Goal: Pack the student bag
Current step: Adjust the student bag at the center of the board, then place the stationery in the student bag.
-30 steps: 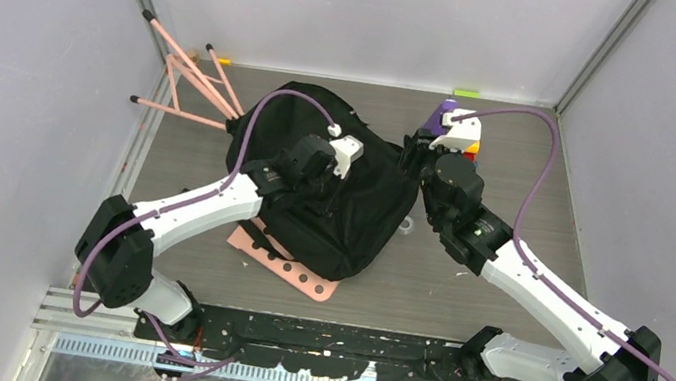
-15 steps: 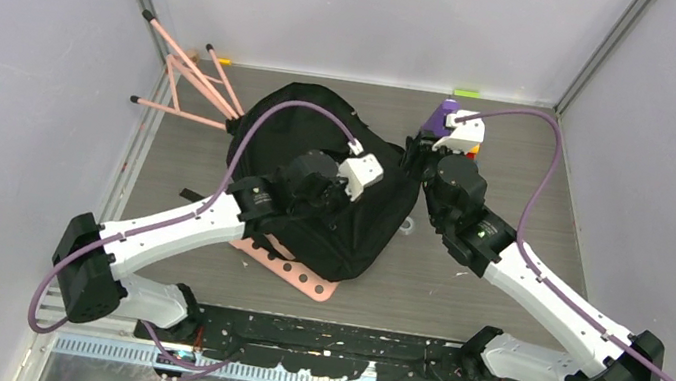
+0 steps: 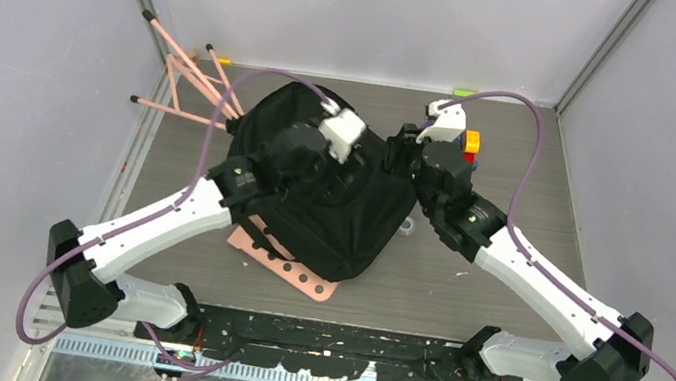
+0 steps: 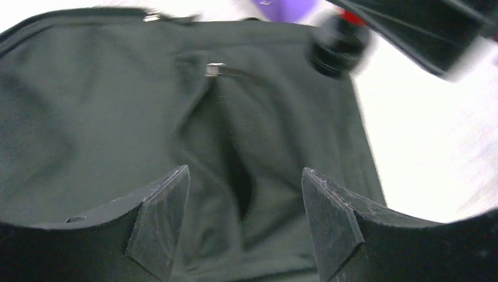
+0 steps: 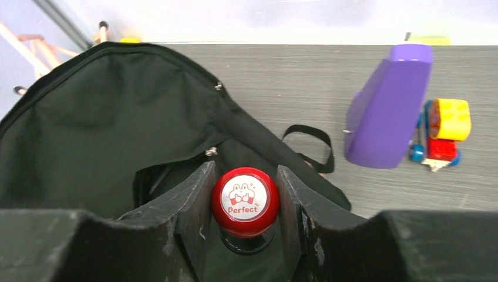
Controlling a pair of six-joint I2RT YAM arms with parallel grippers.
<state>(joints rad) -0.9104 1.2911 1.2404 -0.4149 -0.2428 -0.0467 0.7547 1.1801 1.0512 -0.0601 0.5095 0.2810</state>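
A: Student bag [image 3: 346,242]: flat on table [image 3: 503,276], lying over pink perforated board [image 3: 297,267], under both arms. Hands?

B: Right gripper [image 5: 245,173] clamped on red-capped stamp [image 5: 245,201]. Cap marked "Perfect" facing wrist camera, dark body pointing down toward bag. Left gripper [image 4: 244,200] spread wide, nothing between fingers, moving well above bag fabric.

A: Relation that matters?

B: Stamp right over bag's right-hand part. Dark zipper slit [image 5: 152,176] just beside and below it, toward bag's middle. Long axis roughly in line with fingers, so probably a short shift over slit, then lower and release. Right arm is the one carrying. Left moving over same slit [image 4: 235,170], zipper pull [image 4: 215,69] at its far end, likely to spread or pin fabric.

A: Inside bag?

B: Too dark, cannot tell. Slit narrow, so catching on fabric edge looks like the main risk.

A: Beyond bag?

B: Purple block [image 5: 384,108] and small toy of yellow, red and blue bricks [image 5: 446,132] off bag's far right corner, clear of it. Pink rods [image 3: 188,82] past bag's far left edge.
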